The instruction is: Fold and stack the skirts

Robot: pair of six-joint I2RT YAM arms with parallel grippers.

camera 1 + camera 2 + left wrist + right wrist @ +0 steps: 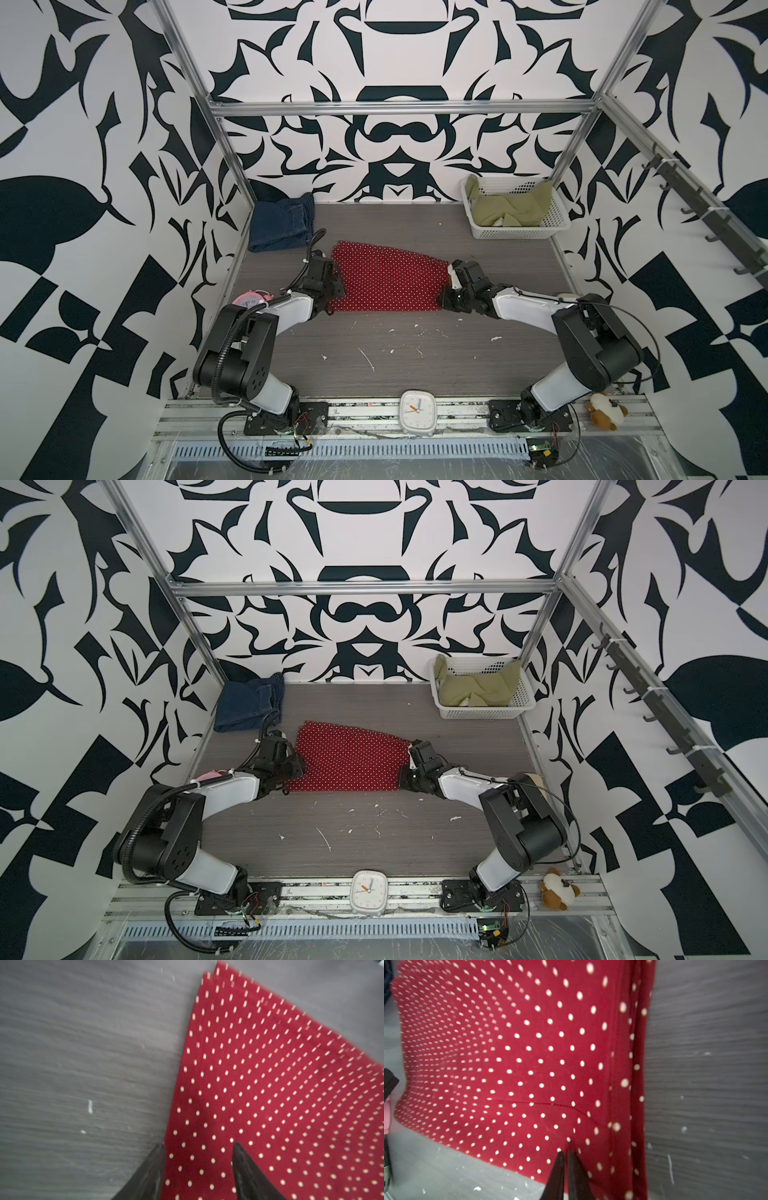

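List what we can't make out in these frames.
Olive skirt: bunched in the basket; top views, walls hide its lower part.
Pink clock: top views, left arm covers most of it.
Red skirt: top views, arms cover both ends; wrist views blurred, layer count unclear.
Denim skirt: top views, fold layers too small to count.
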